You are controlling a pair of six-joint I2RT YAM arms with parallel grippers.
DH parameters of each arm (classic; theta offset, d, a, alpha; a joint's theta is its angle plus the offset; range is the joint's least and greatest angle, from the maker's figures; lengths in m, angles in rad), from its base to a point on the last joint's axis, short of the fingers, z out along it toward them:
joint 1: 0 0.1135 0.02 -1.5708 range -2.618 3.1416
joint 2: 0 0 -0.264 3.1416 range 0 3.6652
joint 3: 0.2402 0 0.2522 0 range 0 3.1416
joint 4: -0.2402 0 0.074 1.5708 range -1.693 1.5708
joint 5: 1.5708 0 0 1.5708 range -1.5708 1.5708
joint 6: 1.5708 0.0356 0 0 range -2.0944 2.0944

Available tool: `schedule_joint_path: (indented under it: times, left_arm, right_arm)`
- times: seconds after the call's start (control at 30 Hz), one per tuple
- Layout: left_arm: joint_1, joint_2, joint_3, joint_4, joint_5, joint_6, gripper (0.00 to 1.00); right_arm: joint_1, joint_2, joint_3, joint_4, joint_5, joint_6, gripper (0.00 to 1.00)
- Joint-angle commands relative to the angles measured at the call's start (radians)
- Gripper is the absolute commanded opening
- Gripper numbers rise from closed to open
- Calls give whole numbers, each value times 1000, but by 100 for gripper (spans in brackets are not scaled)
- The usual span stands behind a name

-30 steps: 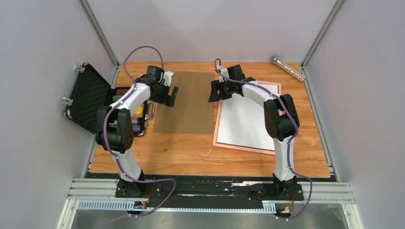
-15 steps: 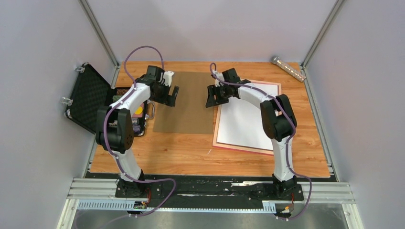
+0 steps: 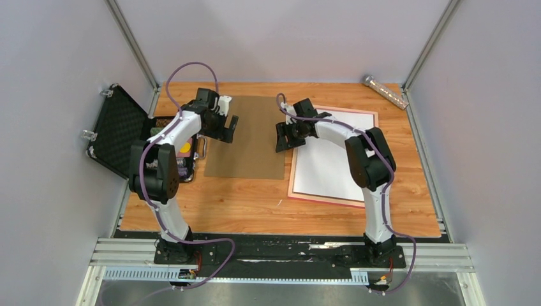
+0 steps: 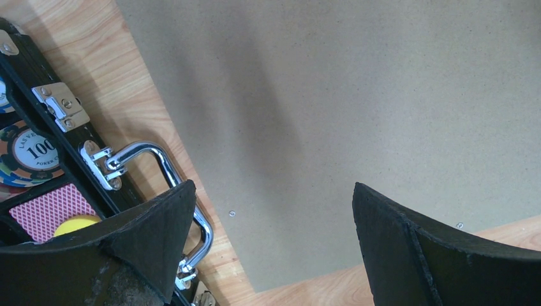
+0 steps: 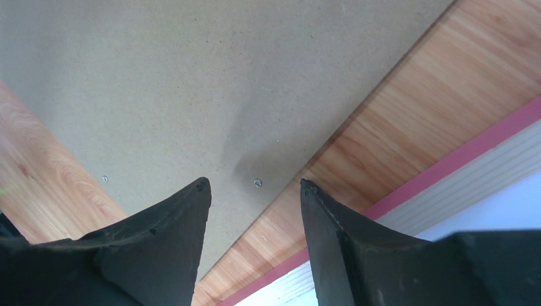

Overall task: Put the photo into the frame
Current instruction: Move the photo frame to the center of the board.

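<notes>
From above, grey walls (image 3: 281, 38) close in a wooden surface (image 3: 242, 204). A brown backing board (image 3: 252, 143) lies at centre and an open black case (image 3: 118, 131) at the left edge. The frame (image 3: 291, 175) lies right of centre with the photo (image 3: 328, 166) inside it, showing white.

The left tool (image 3: 228, 129) hangs over the board's left edge. The right tool (image 3: 282, 137) hangs between board and frame.

The left wrist view shows its tool spread wide and holding nothing, with the case's chrome handle (image 4: 159, 159) at lower left.

The right wrist view shows a narrower gap, also holding nothing, with the frame's pink rail at lower right.
</notes>
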Motion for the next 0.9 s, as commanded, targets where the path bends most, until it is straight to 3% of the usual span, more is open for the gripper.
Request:
schedule_joint_path:
  times: [0.0, 0.63, 0.87]
  left_arm:
    - [11, 4, 36, 20, -18, 7, 100]
    - [32, 227, 240, -11, -69, -8, 100]
    - [65, 323, 313, -68, -9, -45, 100]
  right_arm:
    - [0, -38, -60, -60, 102, -33, 57]
    - [-1, 3, 42, -68, 110, 5, 59]
    - [-3, 18, 47, -69, 85, 19, 59]
